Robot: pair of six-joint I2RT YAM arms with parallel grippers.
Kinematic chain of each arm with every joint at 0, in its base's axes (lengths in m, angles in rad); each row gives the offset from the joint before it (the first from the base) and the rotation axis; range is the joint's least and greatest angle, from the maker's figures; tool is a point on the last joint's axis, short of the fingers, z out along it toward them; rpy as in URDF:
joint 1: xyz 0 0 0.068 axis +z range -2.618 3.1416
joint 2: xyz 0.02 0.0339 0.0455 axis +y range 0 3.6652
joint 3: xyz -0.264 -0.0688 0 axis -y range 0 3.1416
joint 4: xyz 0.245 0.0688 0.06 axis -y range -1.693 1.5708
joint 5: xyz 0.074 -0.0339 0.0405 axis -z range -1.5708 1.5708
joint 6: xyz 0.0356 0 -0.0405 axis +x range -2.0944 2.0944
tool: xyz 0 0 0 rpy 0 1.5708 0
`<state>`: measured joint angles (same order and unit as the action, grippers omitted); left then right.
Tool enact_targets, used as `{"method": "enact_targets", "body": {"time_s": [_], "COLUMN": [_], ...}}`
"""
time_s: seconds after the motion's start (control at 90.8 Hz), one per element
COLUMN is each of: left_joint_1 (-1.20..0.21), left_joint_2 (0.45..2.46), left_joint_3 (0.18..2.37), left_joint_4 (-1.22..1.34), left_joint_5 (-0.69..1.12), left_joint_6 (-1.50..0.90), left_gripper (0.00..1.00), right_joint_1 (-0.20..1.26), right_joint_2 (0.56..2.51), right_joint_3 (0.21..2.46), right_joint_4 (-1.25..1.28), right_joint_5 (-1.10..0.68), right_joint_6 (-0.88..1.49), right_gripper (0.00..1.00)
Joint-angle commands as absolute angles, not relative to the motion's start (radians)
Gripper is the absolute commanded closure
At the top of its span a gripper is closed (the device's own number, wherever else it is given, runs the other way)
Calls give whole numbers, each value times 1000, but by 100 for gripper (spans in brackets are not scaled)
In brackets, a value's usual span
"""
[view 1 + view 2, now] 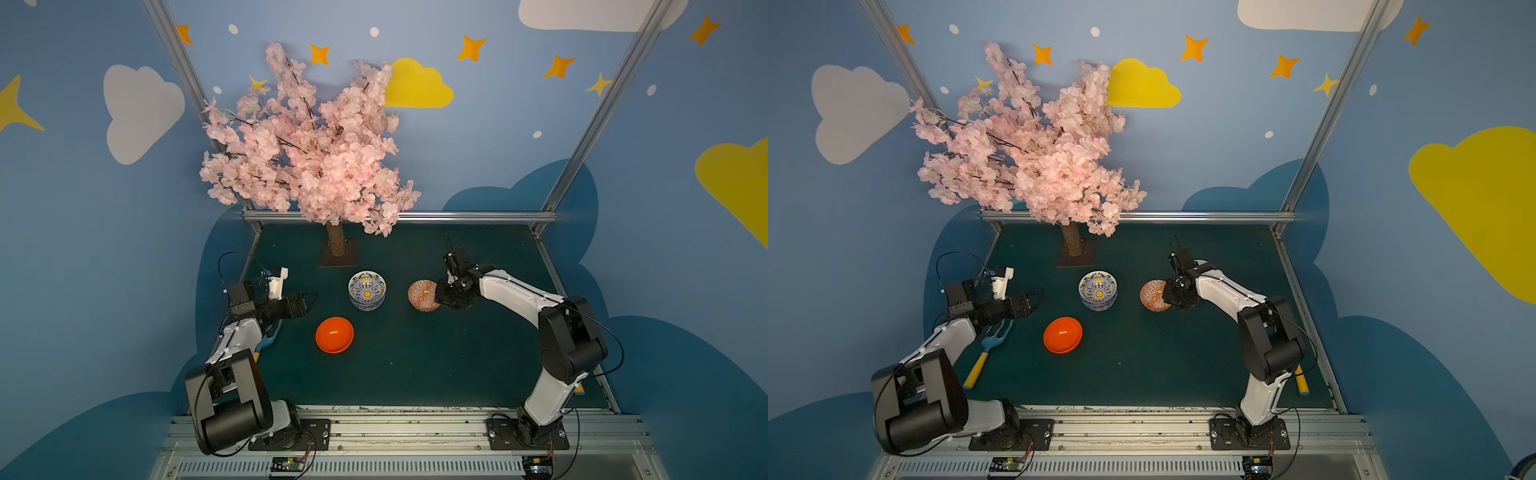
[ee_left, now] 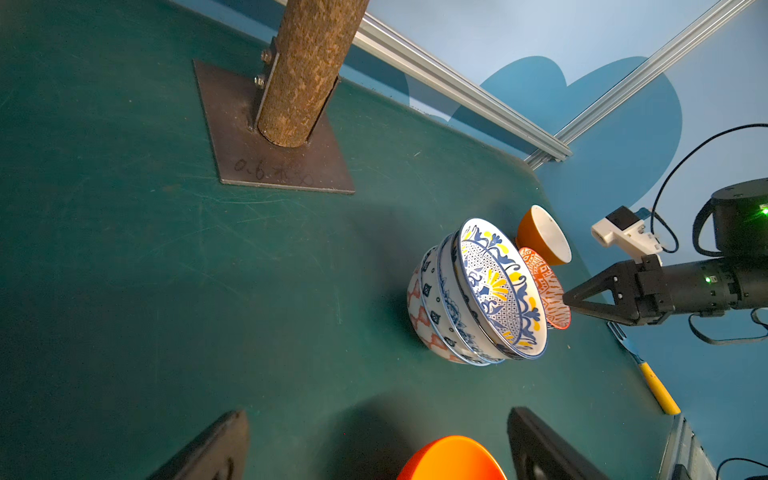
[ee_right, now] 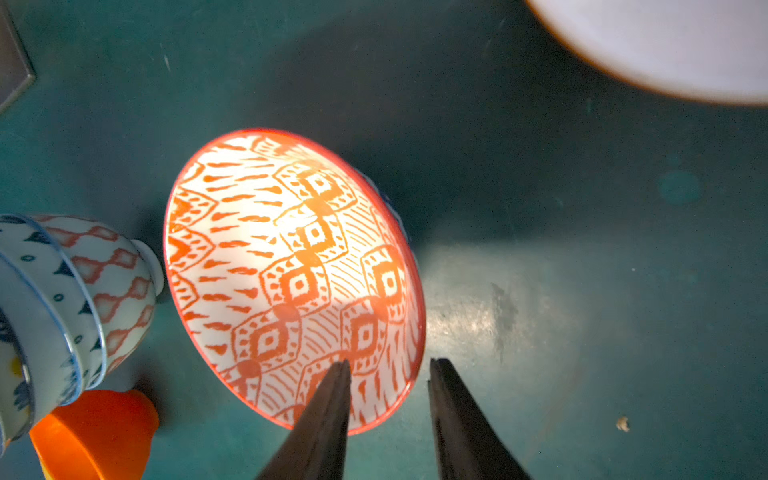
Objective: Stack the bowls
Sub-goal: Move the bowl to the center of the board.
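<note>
Straddling the rim of the orange-white lattice bowl (image 3: pixel 291 270), the right gripper (image 3: pixel 388 365) shows narrowly parted jaws, one finger inside and one outside, clamping nothing. The bowl sits tilted on the table (image 1: pixel 415 365), near the patterned stack (image 1: pixel 367 291) but apart from it. The left gripper (image 2: pixel 376 413) gapes wide and empty near the glossy orange bowl (image 1: pixel 334 334). Risk noted: a shallow rim pinch could let the bowl swing or slip and strike the uneven stack.

Both top views are dim: dark table (image 1: pixel 415 374) underexposed, walls (image 1: pixel 62 257) brighter, wide-angle lens bends the frame posts (image 1: pixel 598 112) near the edges. Right wrist: hard glare blows out the patterned bowl (image 3: pixel 291 257) and sheens the table beside it. White bowl (image 3: pixel 665 41) in the corner is blurred.
</note>
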<state>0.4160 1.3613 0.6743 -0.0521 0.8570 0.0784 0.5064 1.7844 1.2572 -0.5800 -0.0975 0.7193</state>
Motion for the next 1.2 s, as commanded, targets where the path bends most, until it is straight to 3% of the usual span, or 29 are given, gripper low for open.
{"method": "enact_targets", "body": {"time_s": [0.0,0.562,0.848,1.189], "left_joint_1": [413,414,413,414], "left_joint_2": [1357,1353,1353,1355], "left_joint_3": [687,687,687,686], "left_joint_4": [-58,-58,-57,-55], "left_joint_5": [868,864,862,860], "left_joint_6": [83,83,83,83], "left_gripper": [0,0,0,0], "right_joint_1": [505,546,560,559], "right_joint_2": [1766,1822,1843,1824], "right_joint_3": [1270,1281,1292,1282], "right_joint_4": [-616,-600,-598,-595], "right_joint_5": [-83,-109,-131,-153], "right_joint_6": [713,708,707,718], "right_gripper": [60,72,83,83]}}
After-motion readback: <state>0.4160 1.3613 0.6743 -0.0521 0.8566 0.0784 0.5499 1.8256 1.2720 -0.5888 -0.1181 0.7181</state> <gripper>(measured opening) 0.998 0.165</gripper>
